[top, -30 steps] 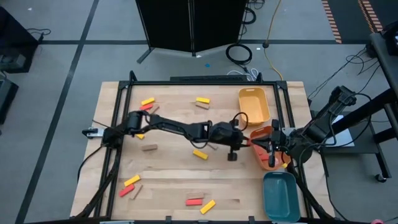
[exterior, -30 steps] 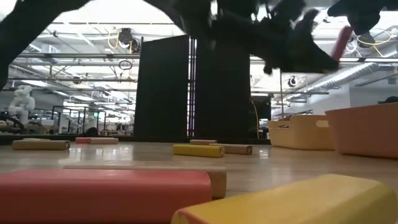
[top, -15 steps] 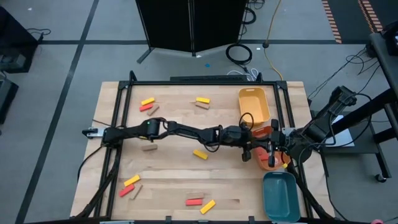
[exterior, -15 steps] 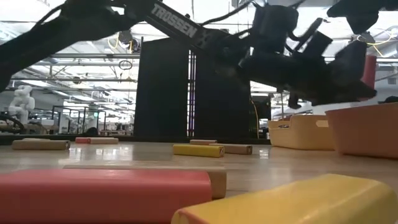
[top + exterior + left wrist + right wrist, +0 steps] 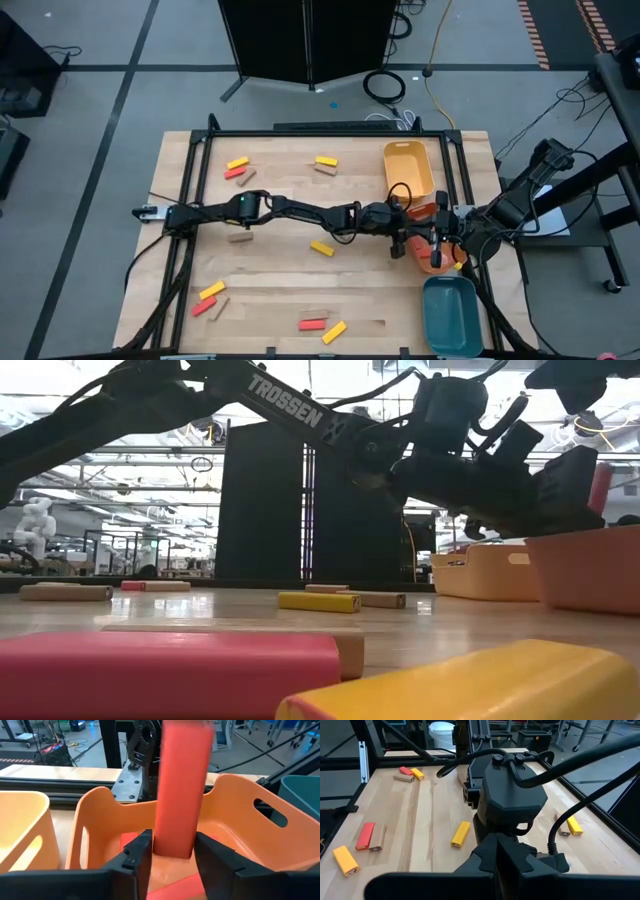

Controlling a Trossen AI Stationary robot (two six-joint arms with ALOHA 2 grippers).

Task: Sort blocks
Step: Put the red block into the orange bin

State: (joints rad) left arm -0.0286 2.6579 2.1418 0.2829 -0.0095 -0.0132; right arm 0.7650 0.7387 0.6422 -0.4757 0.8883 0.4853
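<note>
Having swung across from mid-table, the left gripper (image 5: 170,855) hung over the orange tray (image 5: 240,795), fingers parting around a red block (image 5: 182,785) that looked about to drop in, while the right gripper (image 5: 440,243) waited shut nearby.

The floor (image 5: 120,90) around the wooden table (image 5: 270,290) is grey, crossed by dark lines. Just beyond the table's far edge stands a tall black cabinet (image 5: 262,500), with a coiled black cable (image 5: 384,86) and a yellow cord (image 5: 437,50) lying on the floor beside it. Overhead run bright ceiling lights (image 5: 60,490) and exposed pipes (image 5: 530,485). Far off at one side stands a white shape (image 5: 37,520), perhaps a humanoid figure. A white bucket (image 5: 442,731) sits past the table frame.
</note>
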